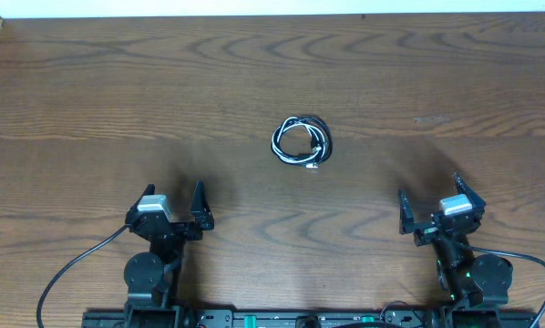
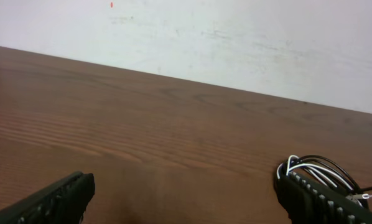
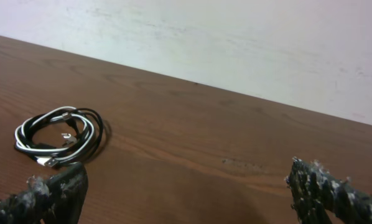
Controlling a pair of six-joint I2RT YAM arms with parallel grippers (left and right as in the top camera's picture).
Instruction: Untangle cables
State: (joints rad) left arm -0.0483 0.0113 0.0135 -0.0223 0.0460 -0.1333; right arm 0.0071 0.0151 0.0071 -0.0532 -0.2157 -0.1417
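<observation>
The cables [image 1: 302,141] lie as one small coiled bundle of black and white cords with small plug ends, on the wooden table at its middle. The bundle also shows in the left wrist view [image 2: 323,171], partly behind the right finger, and in the right wrist view [image 3: 60,135] at the left. My left gripper [image 1: 174,202] is open and empty near the front edge, well to the left of the bundle. My right gripper [image 1: 431,205] is open and empty near the front edge, to the right of the bundle.
The wooden table [image 1: 90,100] ends at a white wall at the back [image 3: 236,43]. Thick black arm cables [image 1: 72,269] run from both grippers to the front edge.
</observation>
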